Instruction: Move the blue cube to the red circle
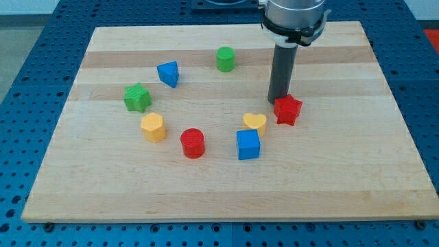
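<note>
My tip hidden behind red star

Bright, even overhead light, sharp focus, soft short shadows, no glare

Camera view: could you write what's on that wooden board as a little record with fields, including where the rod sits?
board: wooden board
my tip: at the red star, on its upper-left side
blue cube: just below the yellow heart
red circle: to the view's left of the blue cube, apart from it
other blocks: yellow hexagon, green star, blue triangular block, green cylinder
</note>
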`<move>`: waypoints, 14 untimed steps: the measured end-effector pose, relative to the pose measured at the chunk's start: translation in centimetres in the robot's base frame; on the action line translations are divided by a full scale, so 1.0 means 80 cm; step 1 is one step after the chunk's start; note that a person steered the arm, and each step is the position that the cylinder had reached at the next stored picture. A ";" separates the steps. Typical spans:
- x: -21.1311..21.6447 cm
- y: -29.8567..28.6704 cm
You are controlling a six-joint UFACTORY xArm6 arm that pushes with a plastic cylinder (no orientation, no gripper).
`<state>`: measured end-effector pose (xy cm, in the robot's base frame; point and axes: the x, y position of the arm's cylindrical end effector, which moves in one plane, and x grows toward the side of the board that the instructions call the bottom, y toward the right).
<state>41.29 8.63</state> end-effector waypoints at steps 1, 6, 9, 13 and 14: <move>-0.014 0.025; 0.185 -0.018; 0.182 -0.051; 0.156 -0.048; 0.154 -0.048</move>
<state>53.61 4.75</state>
